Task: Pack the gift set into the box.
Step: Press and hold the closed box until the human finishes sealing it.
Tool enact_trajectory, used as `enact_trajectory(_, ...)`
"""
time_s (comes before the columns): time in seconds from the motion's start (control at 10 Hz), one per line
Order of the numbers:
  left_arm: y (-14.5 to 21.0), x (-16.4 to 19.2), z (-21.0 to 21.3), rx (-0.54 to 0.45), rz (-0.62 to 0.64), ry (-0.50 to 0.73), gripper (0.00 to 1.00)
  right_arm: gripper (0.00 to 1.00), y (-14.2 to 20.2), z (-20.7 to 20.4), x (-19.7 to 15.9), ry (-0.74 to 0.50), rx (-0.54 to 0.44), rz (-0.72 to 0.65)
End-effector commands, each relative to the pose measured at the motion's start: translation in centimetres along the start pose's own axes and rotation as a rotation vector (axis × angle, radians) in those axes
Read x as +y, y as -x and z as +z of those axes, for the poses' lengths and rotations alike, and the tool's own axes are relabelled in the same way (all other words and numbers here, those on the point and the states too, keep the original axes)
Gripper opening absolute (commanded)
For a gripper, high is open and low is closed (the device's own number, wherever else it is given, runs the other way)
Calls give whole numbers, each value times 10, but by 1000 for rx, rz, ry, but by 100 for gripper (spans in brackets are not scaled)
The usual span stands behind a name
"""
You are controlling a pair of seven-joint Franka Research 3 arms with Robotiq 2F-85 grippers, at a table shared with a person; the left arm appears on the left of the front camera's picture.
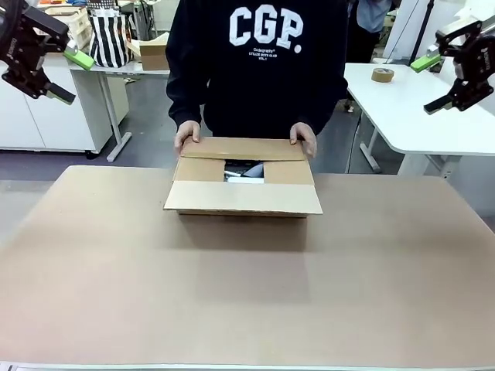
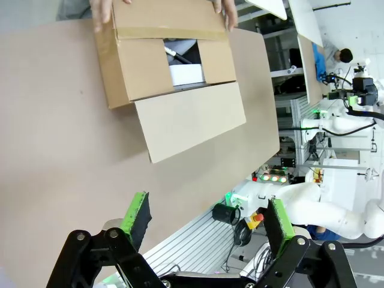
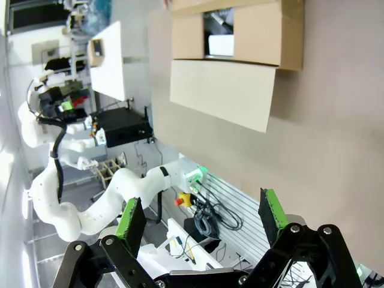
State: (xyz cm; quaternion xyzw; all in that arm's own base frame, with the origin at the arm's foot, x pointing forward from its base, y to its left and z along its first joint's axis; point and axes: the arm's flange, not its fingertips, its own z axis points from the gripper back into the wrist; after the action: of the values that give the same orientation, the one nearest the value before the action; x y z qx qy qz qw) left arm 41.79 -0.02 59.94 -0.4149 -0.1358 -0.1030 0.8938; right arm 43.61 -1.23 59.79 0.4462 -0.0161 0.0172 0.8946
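Observation:
The brown cardboard box [image 1: 244, 184] sits at the far middle of the table, in front of a person in a dark sweatshirt. Both of the person's hands [image 1: 188, 133] press the far flap down. The two side flaps lie folded in and the near flap sticks out flat toward me. Through the gap between the flaps a white and dark gift set [image 1: 244, 171] shows inside; it also shows in the left wrist view [image 2: 185, 69] and the right wrist view [image 3: 219, 42]. My left gripper [image 1: 68, 71] hangs open high at the left. My right gripper [image 1: 433, 83] hangs open high at the right.
The tan table [image 1: 247, 294] is bare around the box. A roll of tape [image 1: 382, 75] lies on a white table [image 1: 402, 108] behind at the right. A striped bag [image 1: 110, 35] and a small carton [image 1: 154, 52] stand on a desk at the back left.

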Motion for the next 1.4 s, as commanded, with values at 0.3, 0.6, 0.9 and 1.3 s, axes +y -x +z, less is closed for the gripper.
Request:
enact_trajectory(0.3, 2, -1, -1, 0, -1, 4, 100, 100, 0, 2, 4, 13, 10, -15)
enact_trajectory(0.6, 2, -1, -1, 0, -1, 4, 100, 100, 0, 2, 4, 13, 10, -15)
enact_trajectory(0.9, 2, -1, -1, 0, -1, 4, 100, 100, 0, 2, 4, 13, 10, -15)
enact_trajectory(1.3, 2, -1, -1, 0, -1, 4, 100, 100, 0, 2, 4, 13, 10, -15)
